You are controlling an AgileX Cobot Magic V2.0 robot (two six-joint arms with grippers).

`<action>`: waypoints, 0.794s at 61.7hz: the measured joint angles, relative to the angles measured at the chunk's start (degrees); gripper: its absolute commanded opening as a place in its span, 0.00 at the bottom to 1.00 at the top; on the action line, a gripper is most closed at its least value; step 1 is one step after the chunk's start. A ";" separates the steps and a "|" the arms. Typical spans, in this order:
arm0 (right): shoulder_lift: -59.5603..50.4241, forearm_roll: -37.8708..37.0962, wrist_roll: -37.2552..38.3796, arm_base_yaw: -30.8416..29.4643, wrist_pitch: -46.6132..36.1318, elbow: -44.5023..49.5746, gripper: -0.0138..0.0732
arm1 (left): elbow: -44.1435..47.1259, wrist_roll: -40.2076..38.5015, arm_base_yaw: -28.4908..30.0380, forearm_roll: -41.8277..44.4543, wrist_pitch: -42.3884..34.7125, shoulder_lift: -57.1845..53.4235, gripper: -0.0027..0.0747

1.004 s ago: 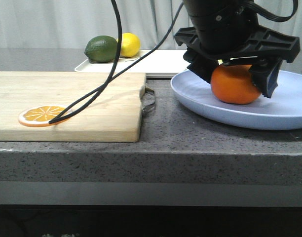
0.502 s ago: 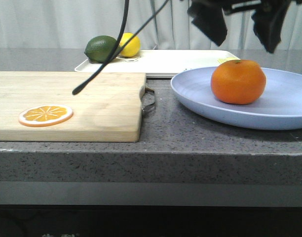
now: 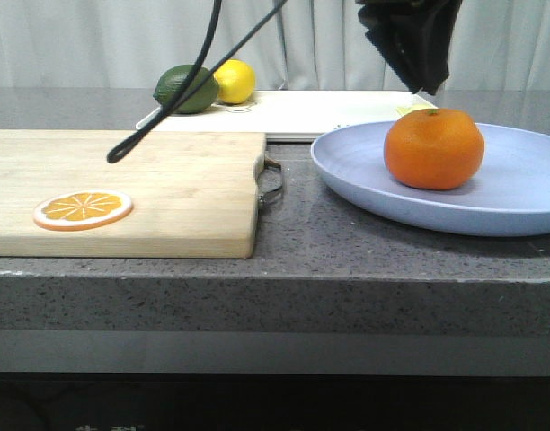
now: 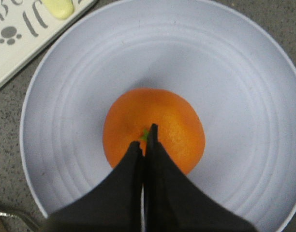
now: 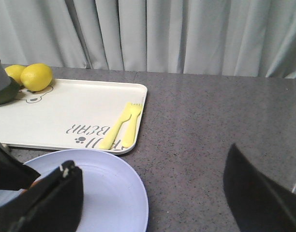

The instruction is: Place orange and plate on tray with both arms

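Note:
The orange rests in the pale blue plate on the grey counter, in front of the cream tray. My left gripper hangs shut and empty above the orange, clear of it. In the left wrist view its closed fingertips point at the orange's stem, with the plate all around. My right gripper is open and empty, high over the counter at the plate's edge, with the tray beyond. It does not show in the front view.
A wooden cutting board with an orange slice lies at the left. A dark green fruit and a lemon sit at the tray's far left corner. A yellow fork lies on the tray's near side. Cables hang over the board.
My left gripper, open around the orange on the plate a second ago, has risen clear of it and shut. The orange stayed on the plate.

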 measured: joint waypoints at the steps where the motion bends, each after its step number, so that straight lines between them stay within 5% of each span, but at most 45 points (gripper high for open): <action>1: 0.00 0.00 0.00 0.00 0.00 0.00 0.85 | -0.31 0.00 0.00 0.08 0.59 0.00 0.01; 33: 0.00 0.00 0.00 0.00 0.00 0.00 0.85 | -3.14 0.00 0.25 3.37 6.73 -2.15 0.01; 49: 0.00 0.00 0.00 0.00 0.00 0.00 0.85 | 3.08 -0.19 9.16 4.41 6.85 -9.44 0.01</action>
